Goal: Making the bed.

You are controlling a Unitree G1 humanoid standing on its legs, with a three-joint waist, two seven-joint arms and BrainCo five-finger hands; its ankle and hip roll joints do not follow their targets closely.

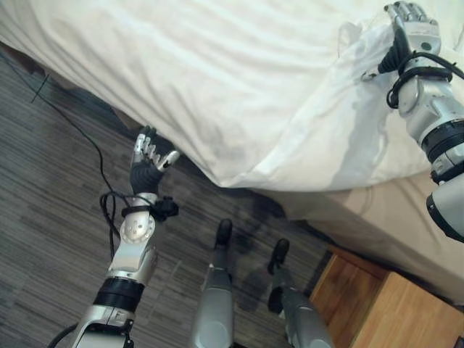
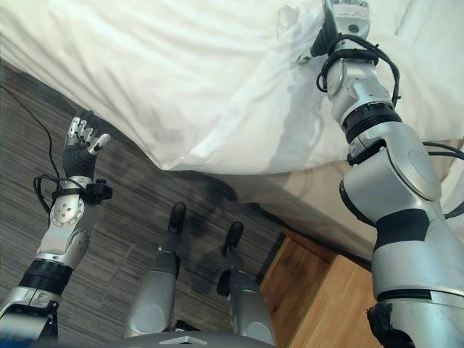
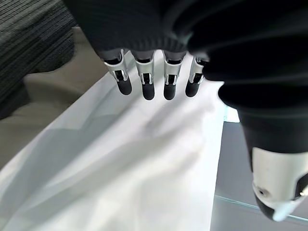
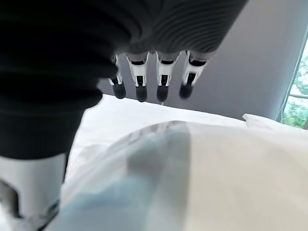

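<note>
Fingers [image 3: 146,84] straight, above duvet [image 1: 217,72]

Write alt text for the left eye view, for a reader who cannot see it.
A white duvet drapes over the bed's edge above a dark striped carpet. The right hand hovers over the bunched duvet near the top, while the left hand hovers with straight fingers beside the hanging edge. A wooden nightstand sits lower right.

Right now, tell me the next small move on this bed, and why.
Probably close the right robot hand on the bunched white duvet beneath it: its fingers look straight, holding nothing, and a fold humps under the palm. The left robot hand hangs open beside the draped edge.
</note>
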